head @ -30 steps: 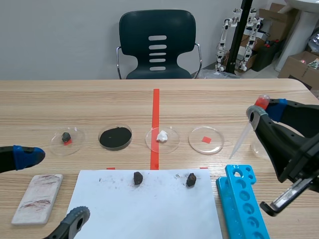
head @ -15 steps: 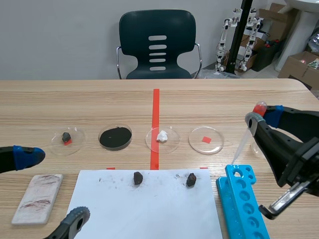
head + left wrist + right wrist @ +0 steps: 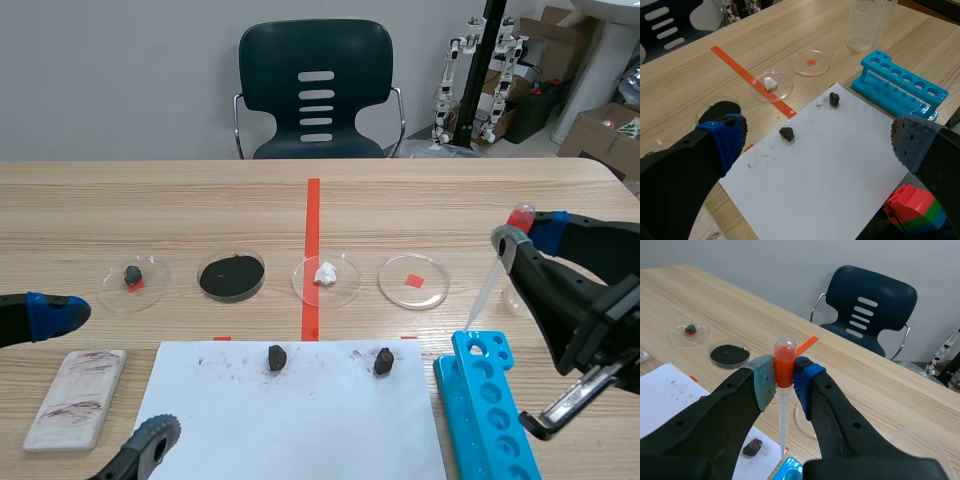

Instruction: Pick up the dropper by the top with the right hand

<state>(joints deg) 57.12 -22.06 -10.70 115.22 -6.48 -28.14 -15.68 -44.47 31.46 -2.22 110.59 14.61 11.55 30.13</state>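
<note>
Gripping the dropper (image 3: 783, 407) by its orange-red top, the right gripper (image 3: 785, 377) has its two pads closed on the bulb just under the clear dome, which suits a task asking for a hold at the top; the thin tube hangs free below the fingers, slanting down toward seven o'clock in the scene view, so the dropper looks lifted off the table and the pick-up appears close to done; its tip sits at the twelve o'clock end of the blue rack (image 3: 485, 410), though whether it touches the rack cannot be told; a clear beaker (image 3: 865, 25) stands just behind the dropper, at three o'clock of the row of four petri dishes; the nearest of these, the dish with a red square (image 3: 413, 281), lies at nine o'clock of the tube, well apart from it; the left gripper (image 3: 820, 142) rests low at the table's eight o'clock with its fingers spread wide and nothing between them, over the near-left corner of the white paper (image 3: 295, 420), probably parked clear because the job belongs to the other arm; two dark stones (image 3: 277, 357) lie along the paper's far edge.
</note>
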